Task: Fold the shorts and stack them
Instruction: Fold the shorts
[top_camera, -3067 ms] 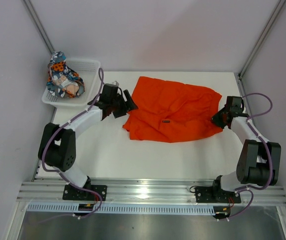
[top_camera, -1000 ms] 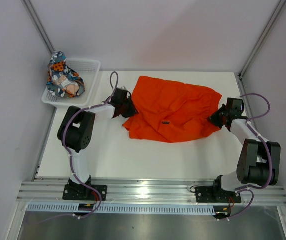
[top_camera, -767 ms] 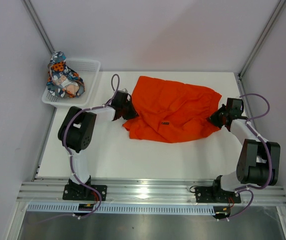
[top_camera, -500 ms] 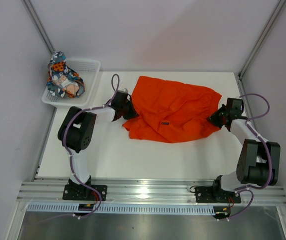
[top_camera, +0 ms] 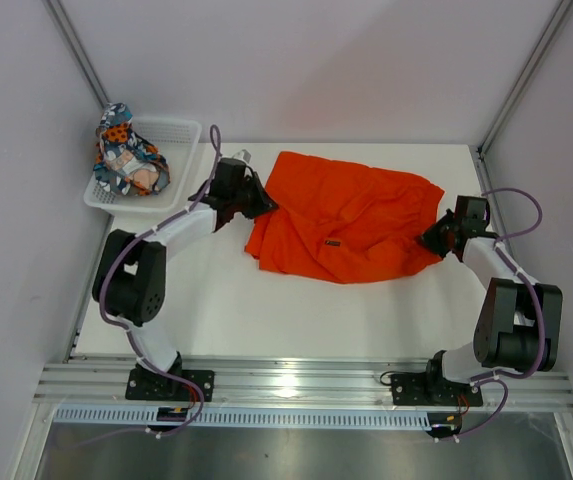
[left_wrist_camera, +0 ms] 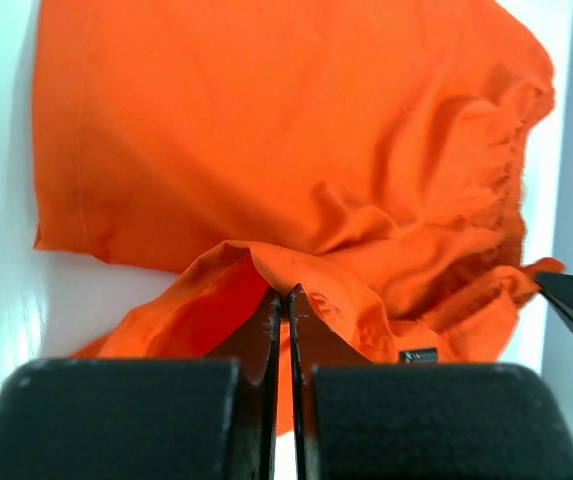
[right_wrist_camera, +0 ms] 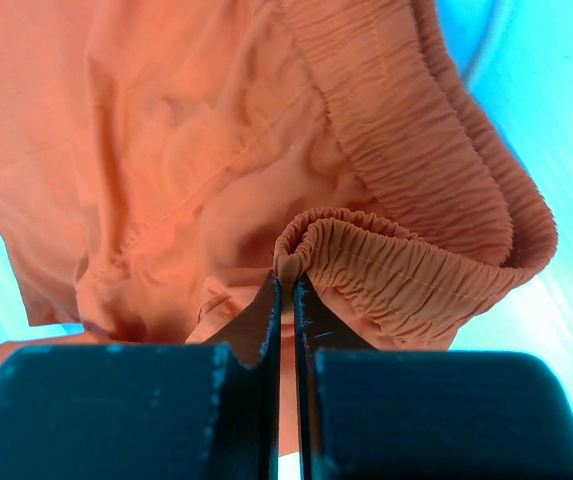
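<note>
The orange shorts lie spread across the middle of the white table, rumpled. My left gripper is shut on their left hem, and a pinched peak of orange fabric rises between its fingers. At the right side my right gripper is shut on the gathered elastic waistband, which folds over the fingertips. The printed shorts sit bunched in the white basket at the back left.
The white mesh basket stands at the table's back left corner, just behind the left arm. Grey walls and metal posts close in the table at the back and the sides. An aluminium rail runs along the near edge.
My left gripper has shut on the shorts' left hem and drawn back and up, pulling that edge along. The right arm has held still.
</note>
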Motion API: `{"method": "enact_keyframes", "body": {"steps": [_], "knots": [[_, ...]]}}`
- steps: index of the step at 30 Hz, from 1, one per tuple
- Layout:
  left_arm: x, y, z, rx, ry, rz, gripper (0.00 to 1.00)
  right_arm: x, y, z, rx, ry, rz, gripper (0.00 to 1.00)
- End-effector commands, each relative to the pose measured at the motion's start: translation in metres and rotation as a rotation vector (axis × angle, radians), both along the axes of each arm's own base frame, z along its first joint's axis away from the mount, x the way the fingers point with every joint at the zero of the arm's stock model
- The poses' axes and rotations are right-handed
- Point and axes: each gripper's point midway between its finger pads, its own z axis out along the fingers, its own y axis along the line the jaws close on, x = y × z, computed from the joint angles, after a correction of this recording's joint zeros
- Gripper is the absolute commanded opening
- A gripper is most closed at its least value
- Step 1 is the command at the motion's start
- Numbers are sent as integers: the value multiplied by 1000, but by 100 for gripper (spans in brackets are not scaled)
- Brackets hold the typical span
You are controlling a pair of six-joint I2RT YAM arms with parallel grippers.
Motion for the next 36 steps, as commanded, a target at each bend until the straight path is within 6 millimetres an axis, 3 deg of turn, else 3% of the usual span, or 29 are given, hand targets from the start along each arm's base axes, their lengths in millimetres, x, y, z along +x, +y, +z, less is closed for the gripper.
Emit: {"method": "enact_keyframes", "body": {"steps": [1,4,8,16,24,27,32,36], "knots": [[-4,6,37,-60,-6,6,0,11,-9,29,-13,-49,-43,0],[-9,15,60,-92,-35,29,0,10,-9,49,-21,-95,-42,0],[-31,33,104,-111,-120,50,0,-1,-12,72,-48,-140,-46,0],[-64,50,154,-158,-201,35,0,-21,-13,113,-68,-261,-47,0],[-99,67,209,-188,-324,67,0,-47,-6,170,-54,-405,-63,0],[-113,75,223,-188,-357,87,0,-53,-6,172,-50,-403,-67,0],[-133,74,231,-226,-371,70,0,-63,1,154,-6,-331,-64,0],[-139,79,239,-220,-405,90,0,-72,-2,155,-19,-344,-87,0]]}}
